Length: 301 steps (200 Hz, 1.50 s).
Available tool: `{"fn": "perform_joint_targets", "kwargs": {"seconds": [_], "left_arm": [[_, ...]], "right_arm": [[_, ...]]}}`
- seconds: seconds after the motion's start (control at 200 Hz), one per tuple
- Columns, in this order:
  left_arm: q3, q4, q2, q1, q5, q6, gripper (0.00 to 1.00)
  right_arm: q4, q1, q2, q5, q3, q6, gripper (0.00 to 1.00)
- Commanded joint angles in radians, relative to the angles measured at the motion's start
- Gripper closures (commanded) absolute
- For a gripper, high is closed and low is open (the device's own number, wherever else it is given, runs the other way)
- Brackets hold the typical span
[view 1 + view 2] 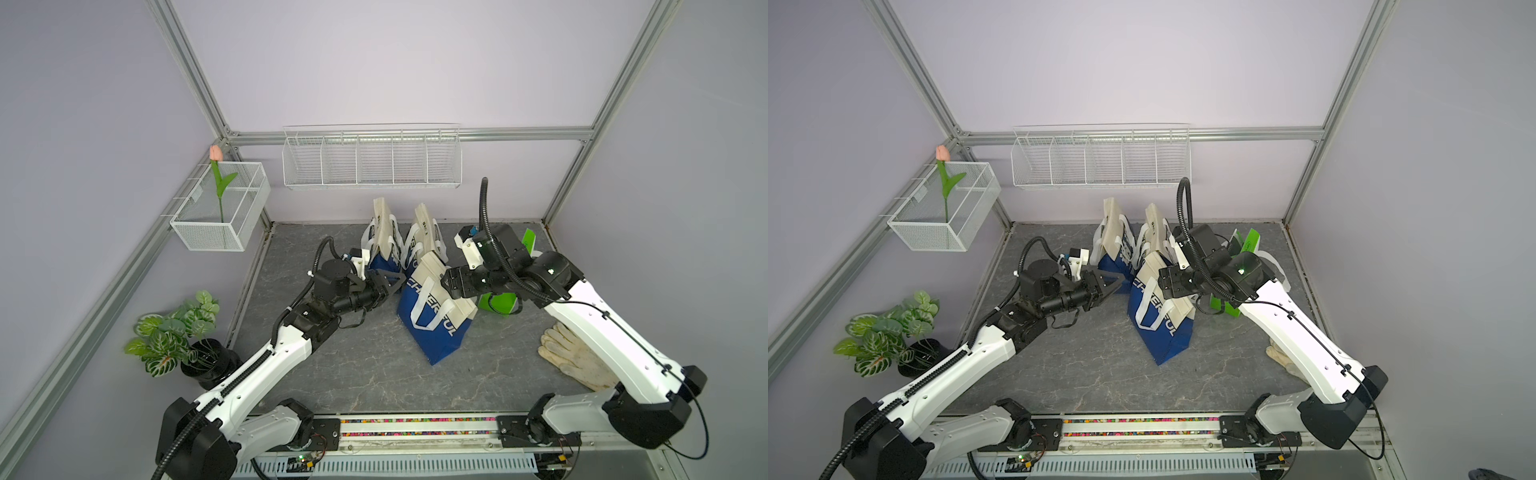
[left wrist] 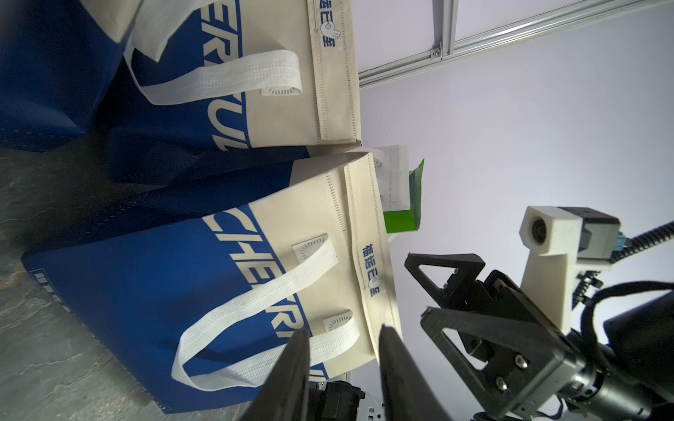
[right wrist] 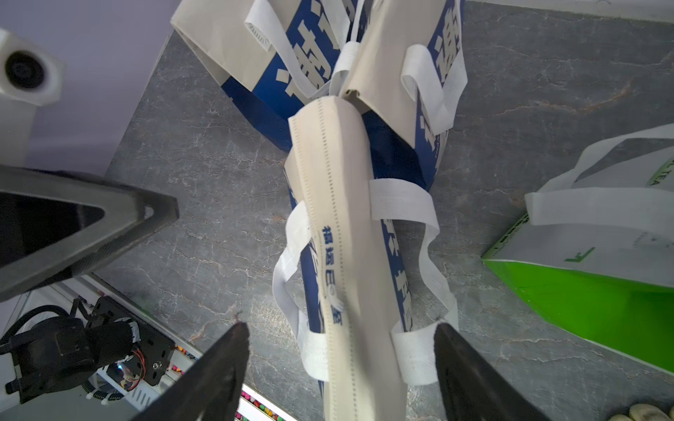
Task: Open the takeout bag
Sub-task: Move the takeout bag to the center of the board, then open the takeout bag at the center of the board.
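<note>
Blue-and-cream non-woven takeout bag [image 1: 432, 328] with white strap handles stands upright on the grey marbled desk [image 1: 357, 374]. Its cream top strip [image 3: 350, 218] lies folded shut, so the mouth is not yet open.

Your right tool [image 3: 342, 324] hangs directly above the bag, jaws spread wide either side of that strip and touching nothing. I judge it is placed to pinch the strip and peel it up.

Your left tool [image 1: 392, 282] sits at the bag's end facing the left arm, jaws partly parted, gripping nothing visible. It is likely there to steady the bag against the pull.

Two matching bags [image 1: 384, 237] crowd just behind the bag, with a green-and-white bag [image 3: 601, 284] beside it. Take only this bag's strip.
</note>
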Motion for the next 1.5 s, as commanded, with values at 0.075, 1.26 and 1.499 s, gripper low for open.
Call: {"fn": "perform_joint_targets", "kwargs": {"seconds": [0.075,1.26,1.499], "left_arm": [[-0.006,-0.027,-0.026,0.003,-0.011,0.028,0.65],[0.019,0.45,0.24,-0.012,0.06,-0.049,0.49],[0.049,0.484,0.249,-0.037,0.079,-0.067,0.51]], "right_arm": [[0.041,-0.034,0.025,-0.162,-0.037,-0.031,0.19],[0.226,-0.033,-0.025,-0.37,-0.196,0.048,0.93],[0.226,-0.032,-0.024,-0.382,-0.192,0.05,0.93]]}}
